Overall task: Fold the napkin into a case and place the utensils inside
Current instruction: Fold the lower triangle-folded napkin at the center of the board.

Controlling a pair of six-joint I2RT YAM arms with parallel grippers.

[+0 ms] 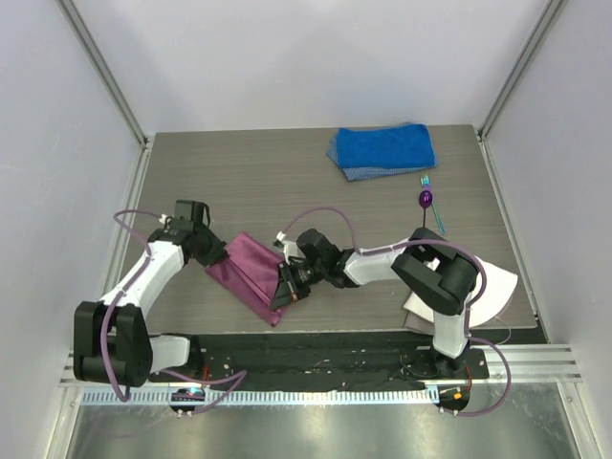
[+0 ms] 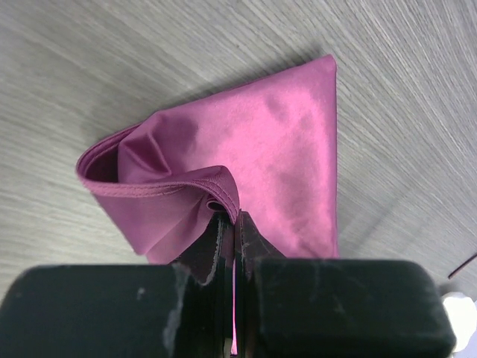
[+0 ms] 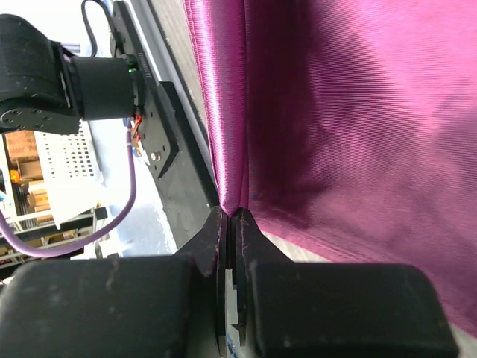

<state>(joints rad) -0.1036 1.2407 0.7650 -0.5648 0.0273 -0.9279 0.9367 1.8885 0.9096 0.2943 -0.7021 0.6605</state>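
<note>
The magenta napkin [image 1: 251, 274] lies folded over in a slanted strip near the table's front, between the two arms. My left gripper [image 1: 216, 252] is shut on its upper left corner; the left wrist view shows the hemmed edge of the napkin [image 2: 276, 156] curling up into my gripper [image 2: 235, 221]. My right gripper [image 1: 283, 287] is shut on the napkin's lower right edge, and the cloth [image 3: 350, 112] fills most of that wrist view above my gripper [image 3: 229, 215]. The purple spoon [image 1: 426, 202] and the teal fork [image 1: 432, 206] lie together at the right, far from both grippers.
A folded blue towel [image 1: 382, 150] sits at the back right of the table [image 1: 239, 182]. A white cloth [image 1: 492, 287] lies at the front right beside the right arm's base. The black mounting rail [image 1: 316, 359] runs along the table's near edge.
</note>
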